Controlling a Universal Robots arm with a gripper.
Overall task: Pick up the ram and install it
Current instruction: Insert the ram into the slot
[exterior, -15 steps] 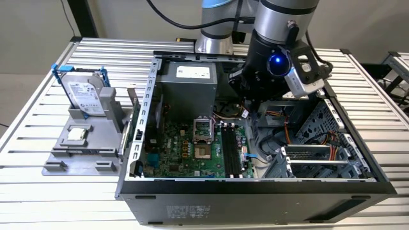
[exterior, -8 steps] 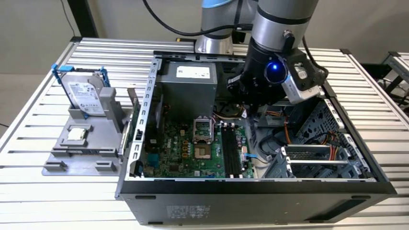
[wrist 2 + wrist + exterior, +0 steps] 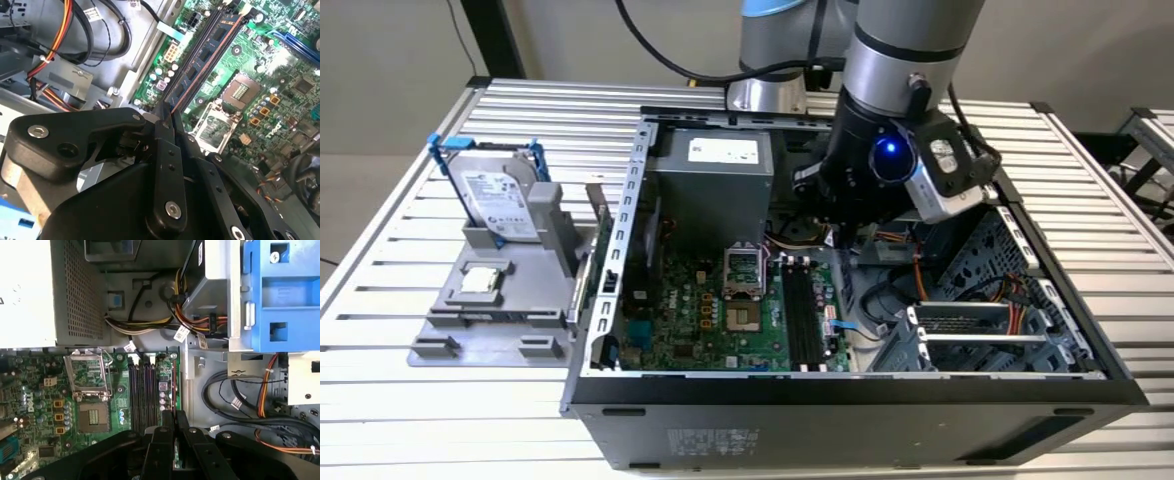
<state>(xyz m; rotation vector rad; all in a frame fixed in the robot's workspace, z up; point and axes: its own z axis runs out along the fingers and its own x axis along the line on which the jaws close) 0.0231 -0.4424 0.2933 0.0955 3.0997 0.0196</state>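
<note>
The black two-fingered gripper point(image 3: 167, 119) was pressed together on the ram point(image 3: 202, 55), a long, thin, dark blue-black memory stick with a row of chips. It pinched the stick edge-up above and just beside the black slots point(image 3: 135, 390) on the green motherboard point(image 3: 30, 405). To do this step well, I judged, the stick needed to lie parallel to its slot and be pushed straight down. The fingers hid part of its length. I could not tell whether the end latches were closed. Farther off, the open dark tower case point(image 3: 854, 420) lay on the slatted metal bench point(image 3: 380, 250).

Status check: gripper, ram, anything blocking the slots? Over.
Gripper shut on the ram, inside the case. Ram lined up beside the memory slots; not seated. Cables lie clear of the slots.
</note>
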